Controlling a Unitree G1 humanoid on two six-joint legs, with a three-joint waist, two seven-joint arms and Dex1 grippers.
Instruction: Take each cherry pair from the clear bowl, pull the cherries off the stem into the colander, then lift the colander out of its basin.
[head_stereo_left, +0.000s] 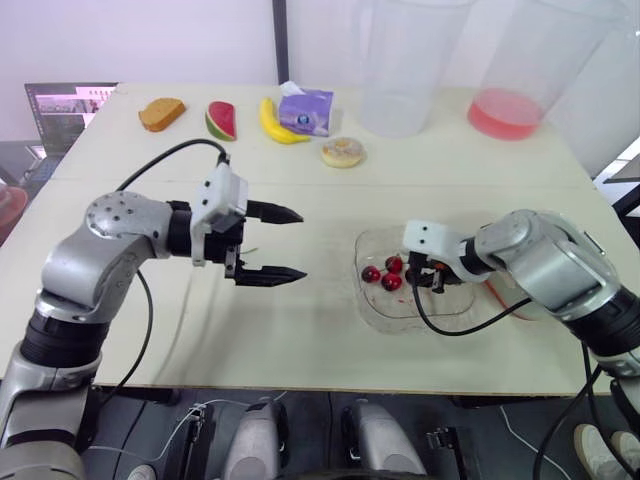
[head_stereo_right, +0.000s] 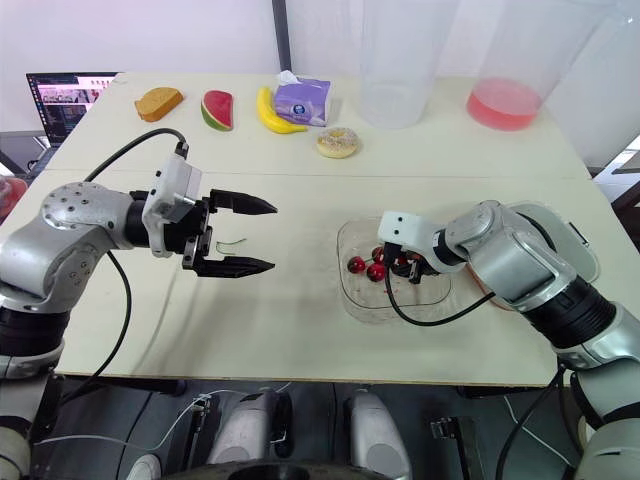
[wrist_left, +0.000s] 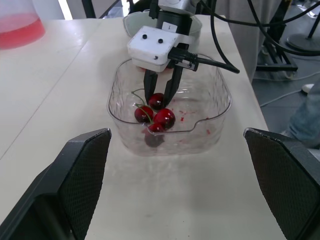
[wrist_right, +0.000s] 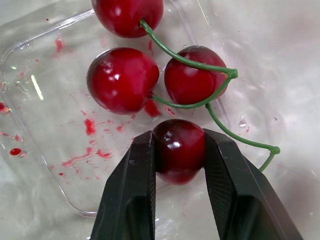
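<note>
While right gripper clamps cherry | seemingly apart from bowl rim

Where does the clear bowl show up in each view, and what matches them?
Left eye view: clear bowl on the table's right side, right end effector inside it.
Right eye view: clear bowl right of centre, near the table's front edge.
Left wrist view: clear bowl straight ahead, around the cherries.
Right wrist view: clear bowl beneath the cherries.
Shared landmark: the cherry pinched by the right end effector.
</note>
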